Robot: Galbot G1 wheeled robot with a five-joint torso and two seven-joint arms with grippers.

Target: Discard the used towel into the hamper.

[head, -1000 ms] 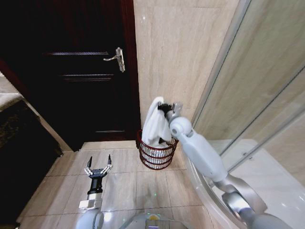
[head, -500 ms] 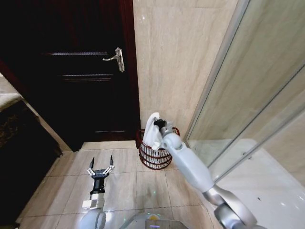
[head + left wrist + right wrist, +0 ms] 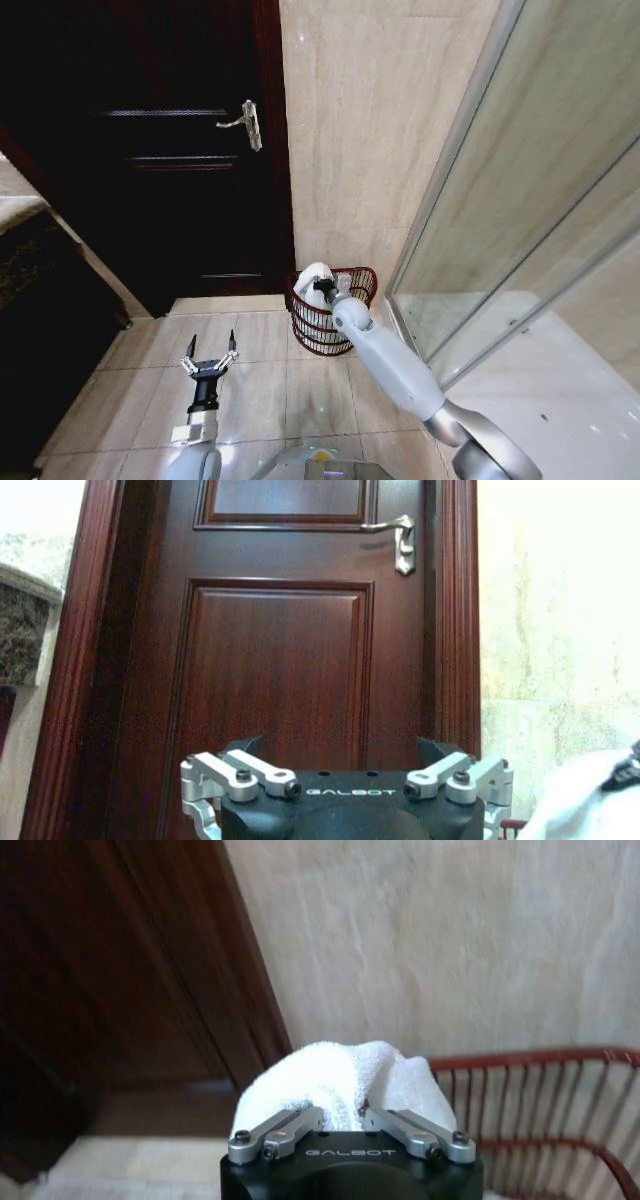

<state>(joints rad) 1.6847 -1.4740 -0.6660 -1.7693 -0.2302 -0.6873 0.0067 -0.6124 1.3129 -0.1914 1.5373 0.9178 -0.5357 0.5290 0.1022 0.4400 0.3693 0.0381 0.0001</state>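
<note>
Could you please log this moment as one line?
right gripper: shut on towel, at hamper rim | left gripper: open, idle above floor

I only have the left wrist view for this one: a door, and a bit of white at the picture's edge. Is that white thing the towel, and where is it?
Observer: Yes, that is the towel. In the head view it sits bunched at the rim of the hamper, on the side nearer the door.
Reviewer: Has it been let go?
Observer: No. The right wrist view shows the right hand shut on it, with the hamper's rim just beside.
Reviewer: And where is the left hand?
Observer: The head view shows the left hand open, low over the floor in front of the door, apart from the hamper.
</note>
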